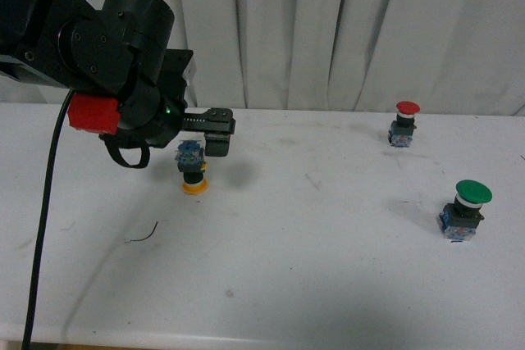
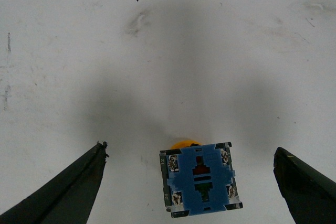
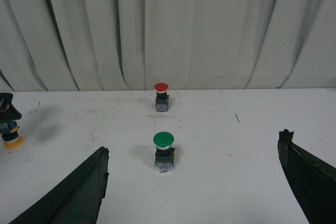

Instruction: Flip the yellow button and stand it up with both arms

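The yellow button [image 1: 193,171] stands upside down on the white table [image 1: 312,284], yellow cap down and blue contact block up. My left gripper [image 1: 198,138] hangs right above it, open. In the left wrist view the blue block [image 2: 199,179] lies between the two spread fingers [image 2: 79,187] without touching either, and the left gripper [image 2: 190,150] is empty. My right gripper [image 3: 194,145] is open and empty, out of the front view; its view shows the yellow button [image 3: 10,129] far off at the picture's edge.
A red-capped button [image 1: 404,125] stands upright at the back right and also shows in the right wrist view [image 3: 161,96]. A larger green-capped button [image 1: 465,209] stands upright nearer on the right [image 3: 164,150]. A short black wire scrap [image 1: 141,235] lies on the table. A white curtain hangs behind.
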